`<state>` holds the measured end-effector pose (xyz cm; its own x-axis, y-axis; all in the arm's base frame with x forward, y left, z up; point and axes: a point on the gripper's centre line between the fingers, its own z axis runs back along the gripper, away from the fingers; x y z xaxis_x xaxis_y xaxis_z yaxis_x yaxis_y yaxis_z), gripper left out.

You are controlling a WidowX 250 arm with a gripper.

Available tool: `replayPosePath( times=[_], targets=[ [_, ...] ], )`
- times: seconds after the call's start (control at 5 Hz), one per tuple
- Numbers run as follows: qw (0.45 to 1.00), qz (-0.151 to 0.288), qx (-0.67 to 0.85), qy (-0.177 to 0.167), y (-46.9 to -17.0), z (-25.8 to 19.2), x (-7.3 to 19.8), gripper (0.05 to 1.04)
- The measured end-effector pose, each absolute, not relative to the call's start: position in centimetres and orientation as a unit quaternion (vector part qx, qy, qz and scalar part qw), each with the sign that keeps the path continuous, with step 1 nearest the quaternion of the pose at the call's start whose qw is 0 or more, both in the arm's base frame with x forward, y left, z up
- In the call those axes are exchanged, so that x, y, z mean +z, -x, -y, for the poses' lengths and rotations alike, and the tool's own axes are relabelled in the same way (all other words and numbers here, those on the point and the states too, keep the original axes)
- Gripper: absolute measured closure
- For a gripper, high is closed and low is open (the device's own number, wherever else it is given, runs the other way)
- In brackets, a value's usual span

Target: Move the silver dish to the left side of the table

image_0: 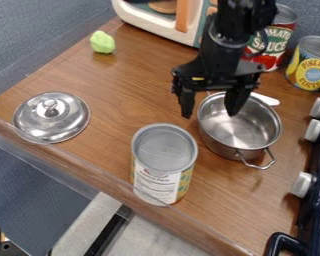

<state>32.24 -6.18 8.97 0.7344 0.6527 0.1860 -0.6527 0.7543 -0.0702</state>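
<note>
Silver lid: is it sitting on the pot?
No, the lid lies on the wooden table at the left of the view, well apart from the uncovered pot.

Your counter (136, 85) has a brown wood-grain top, its edge slanting down from left to lower right. Blue-grey textured wall (29, 45) rises behind it at your upper left. Along your right edge sits a dark blue toy stove (317, 200) with pale knobs (302, 184). Soft light leaves a pale sheen on the wood.
</note>
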Motion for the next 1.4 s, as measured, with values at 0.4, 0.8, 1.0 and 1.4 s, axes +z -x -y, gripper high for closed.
replayPosePath(
  times=[0.4, 0.8, 1.0, 1.4],
  targets=[
    [0.938, 0.089, 0.334, -0.017, -32.2, 6.8, 7.3, 0.727],
    [0.930, 0.119, 0.347, -0.019, -32.4, 6.9, 8.6, 1.003],
    [0.926, 0.130, 0.355, -0.008, -32.0, 6.5, 10.2, 1.020],
    [0.900, 0.159, 0.404, 0.029, -30.7, 3.4, 14.6, 1.026]
  ],
)
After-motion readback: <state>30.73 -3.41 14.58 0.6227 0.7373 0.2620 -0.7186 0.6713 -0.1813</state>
